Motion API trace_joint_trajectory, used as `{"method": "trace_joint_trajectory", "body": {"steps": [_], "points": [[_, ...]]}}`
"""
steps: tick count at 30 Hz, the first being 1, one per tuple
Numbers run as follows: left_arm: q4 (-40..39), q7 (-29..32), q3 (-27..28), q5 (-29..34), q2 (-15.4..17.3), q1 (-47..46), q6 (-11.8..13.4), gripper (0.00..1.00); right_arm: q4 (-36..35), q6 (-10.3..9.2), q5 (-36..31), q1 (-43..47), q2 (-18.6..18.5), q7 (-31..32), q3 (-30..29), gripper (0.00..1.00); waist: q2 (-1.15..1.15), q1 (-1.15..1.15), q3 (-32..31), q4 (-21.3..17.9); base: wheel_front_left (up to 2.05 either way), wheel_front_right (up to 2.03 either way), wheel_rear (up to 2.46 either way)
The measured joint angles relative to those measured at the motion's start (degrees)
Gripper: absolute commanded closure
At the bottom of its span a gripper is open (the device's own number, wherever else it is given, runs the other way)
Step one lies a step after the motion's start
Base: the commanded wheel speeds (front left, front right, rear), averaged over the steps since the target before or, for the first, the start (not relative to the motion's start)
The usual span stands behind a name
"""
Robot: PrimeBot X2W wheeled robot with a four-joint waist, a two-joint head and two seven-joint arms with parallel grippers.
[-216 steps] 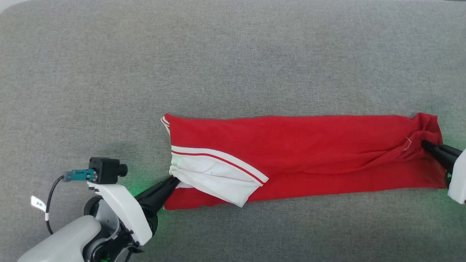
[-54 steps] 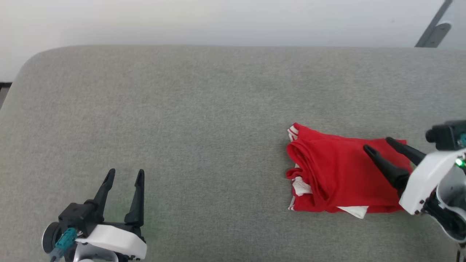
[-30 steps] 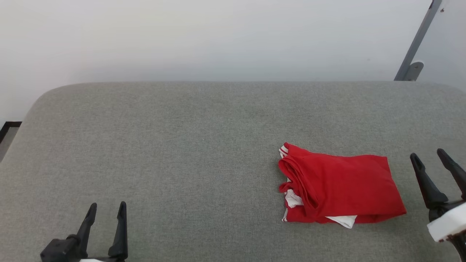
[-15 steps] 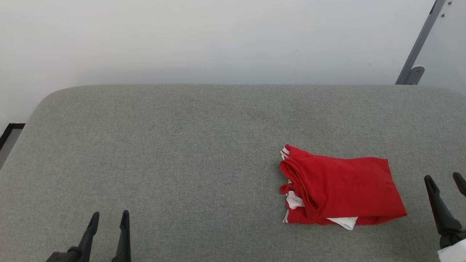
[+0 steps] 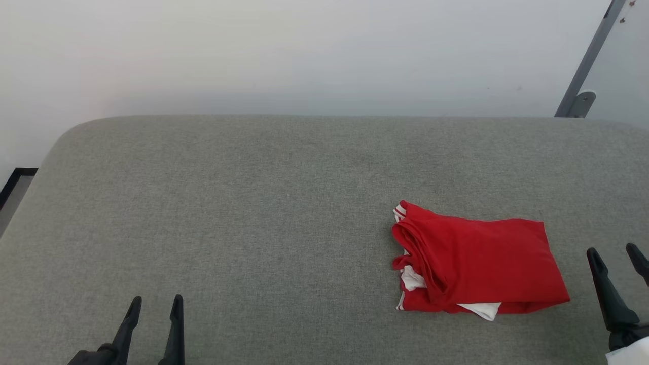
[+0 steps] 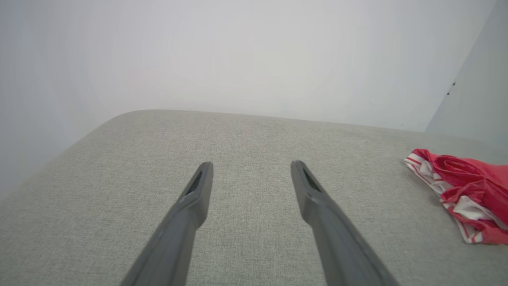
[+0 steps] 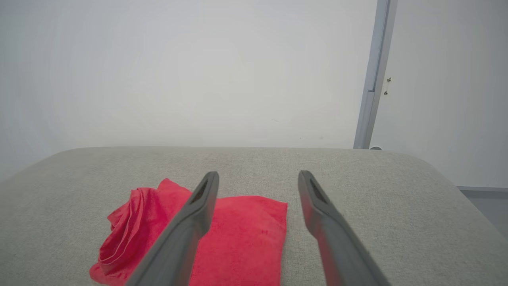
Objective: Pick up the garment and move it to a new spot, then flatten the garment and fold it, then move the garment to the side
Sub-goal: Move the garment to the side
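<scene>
Just to the left of the right gripper (image 5: 612,249), the garment (image 5: 481,263) lies on the grey padded surface (image 5: 253,203) as a compact folded bundle. The red layer is uppermost. The white panel and striped trim show at the end turned away from that gripper. The nearest red edge is near the fingers but apart from them, and no contact is visible.

1. Right gripper: jaws apart, nothing between them. In the right wrist view the garment sits ahead of and below the finger at that view's left, with bare surface ahead of the other finger. Judgement: spread, unloaded jaws beside a folded bundle suit a finished placement, not a grip in progress.
2. Left gripper (image 5: 156,298): jaws apart, nothing between them. The garment is well apart to its right, with the striped end facing this gripper.

Judgement: the bundle sits beside the right gripper, not midway between the 2 grippers. This fits the last step, moving the garment to the side. Both grippers are clear of the cloth, so neither can disturb the fold. The layers at the striped end look loose and uneven, so any handling there could undo the fold.
</scene>
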Motion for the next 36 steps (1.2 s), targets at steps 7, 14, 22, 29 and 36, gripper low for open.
{"method": "trace_joint_trajectory", "body": {"steps": [7, 14, 22, 29, 36], "points": [[-0.6, 0.0, -0.6, 0.8, 0.3, -0.5, 0.0, 0.0, 1.0, 0.0, -0.1, -1.1, -1.0, 1.9, 0.5, 0.0, 0.0, 0.0, 0.8, 0.2, 0.0, 0.0, 0.0], [-2.5, 0.0, -2.7, 0.8, 1.1, -3.6, 0.0, 0.0, 1.2, 0.0, -0.2, -7.2, -3.6, 5.2, 2.7, 0.0, 0.0, 0.0, 3.6, 0.7, 0.0, 0.0, 0.0], [-4.7, 0.0, -3.5, 1.5, 1.8, -8.0, 0.0, 0.0, 5.5, 0.01, 1.1, -16.7, -6.8, 14.2, 8.4, 0.0, 0.0, 0.0, 8.8, 1.0, 0.0, 0.0, 0.0], [-6.0, 0.0, -1.9, 4.2, 0.8, -10.7, 0.0, 0.0, 7.1, 0.01, 6.4, -22.3, -12.8, 29.6, 12.9, 0.0, 0.0, 0.0, 12.4, 1.6, 0.0, 0.0, 0.0], [-5.9, 0.0, -3.0, 3.7, 0.2, -12.5, 0.0, 0.0, 6.1, 0.01, 13.2, -24.7, -16.7, 43.1, 13.8, 0.0, 0.0, 0.0, 15.7, 1.9, 0.0, 0.0, 0.0]]}}
